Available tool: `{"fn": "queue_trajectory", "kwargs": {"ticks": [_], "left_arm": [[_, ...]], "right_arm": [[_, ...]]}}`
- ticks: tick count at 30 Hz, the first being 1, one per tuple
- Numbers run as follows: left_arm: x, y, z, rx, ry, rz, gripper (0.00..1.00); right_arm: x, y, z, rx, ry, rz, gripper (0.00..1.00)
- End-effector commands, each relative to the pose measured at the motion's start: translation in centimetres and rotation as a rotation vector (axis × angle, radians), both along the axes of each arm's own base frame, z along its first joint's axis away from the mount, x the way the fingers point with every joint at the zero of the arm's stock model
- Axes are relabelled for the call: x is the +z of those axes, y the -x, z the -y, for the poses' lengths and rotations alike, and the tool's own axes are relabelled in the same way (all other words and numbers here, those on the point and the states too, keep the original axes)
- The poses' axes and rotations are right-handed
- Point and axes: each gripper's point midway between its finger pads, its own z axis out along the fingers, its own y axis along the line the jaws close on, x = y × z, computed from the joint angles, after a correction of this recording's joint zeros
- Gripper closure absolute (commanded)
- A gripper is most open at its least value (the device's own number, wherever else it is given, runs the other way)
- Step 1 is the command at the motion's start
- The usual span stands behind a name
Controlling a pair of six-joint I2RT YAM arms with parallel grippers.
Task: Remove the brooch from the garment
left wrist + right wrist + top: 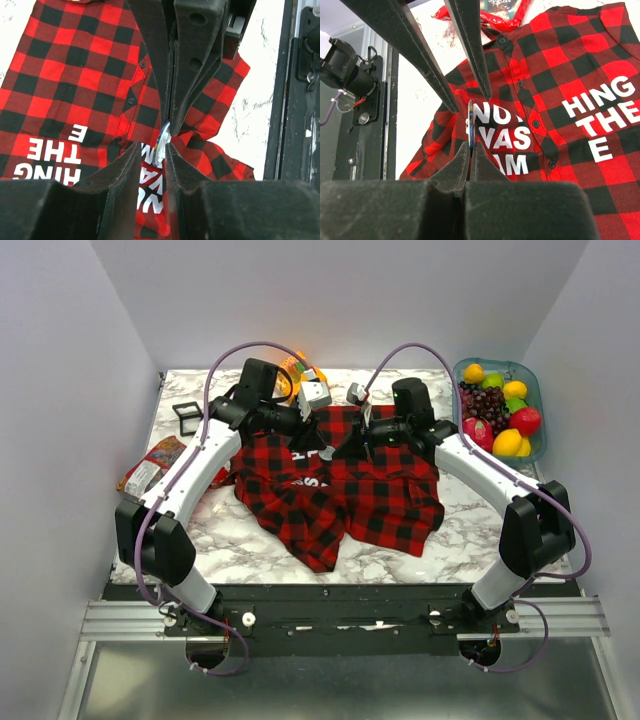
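Observation:
The garment (385,495) is a red-and-black plaid shirt with white lettering, spread mid-table; it also shows in the left wrist view (65,75) and the right wrist view (580,60). The brooch (471,125) is a thin round disc seen edge-on, pale with blue in the left wrist view (163,141). My right gripper (472,145) is shut on its lower edge and holds it high above the shirt. My left gripper (152,145) is open, its fingertips on either side of the brooch. Both grippers meet over the shirt's upper middle, left (318,442) and right (352,443). The brooch no longer touches the cloth.
A teal tray (535,380) of toy fruit stands at the back right. A red snack packet (150,465) and a black square frame (187,417) lie at the left. Orange and white items (302,382) sit behind the shirt. The black front rail (295,100) borders the table.

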Motion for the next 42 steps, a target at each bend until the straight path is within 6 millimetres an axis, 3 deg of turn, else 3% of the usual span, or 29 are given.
{"fn": "queue_trajectory", "kwargs": {"ticks": [1, 21, 28, 32, 33, 36, 37, 39, 42], "left_arm": [[-0.1, 0.5, 0.3, -0.051, -0.006, 0.007, 0.69], [-1.1, 0.2, 0.8, -0.053, -0.028, -0.01, 0.82], [-1.1, 0.4, 0.8, -0.059, -0.025, -0.015, 1.0], [-1.3, 0.5, 0.8, -0.062, -0.029, -0.019, 1.0], [-1.4, 0.5, 0.8, -0.06, -0.03, -0.023, 1.0], [-1.4, 0.5, 0.6, -0.056, -0.033, -0.02, 1.0], [-1.5, 0.6, 0.6, -0.058, -0.036, -0.022, 1.0], [-1.7, 0.7, 0.4, -0.053, -0.046, -0.019, 1.0], [-2.1, 1.1, 0.0, -0.053, -0.062, -0.021, 1.0]], "right_arm": [[0.3, 0.6, 0.3, 0.014, -0.002, 0.006, 1.0], [0.0, 0.4, 0.4, 0.005, 0.004, -0.001, 0.99], [-0.3, 0.3, 0.3, 0.003, 0.001, -0.004, 1.0], [-0.4, 0.2, 0.3, -0.003, 0.001, -0.012, 0.98], [-0.5, 0.1, 0.3, -0.007, 0.003, -0.011, 0.96], [-0.3, -0.5, 0.7, -0.053, 0.02, 0.007, 0.65], [-0.3, -0.6, 0.9, -0.068, 0.029, 0.008, 0.5], [0.3, -1.0, 2.2, -0.08, 0.029, 0.032, 0.43], [-1.0, -0.8, 4.3, -0.066, 0.099, 0.079, 0.39]]}}
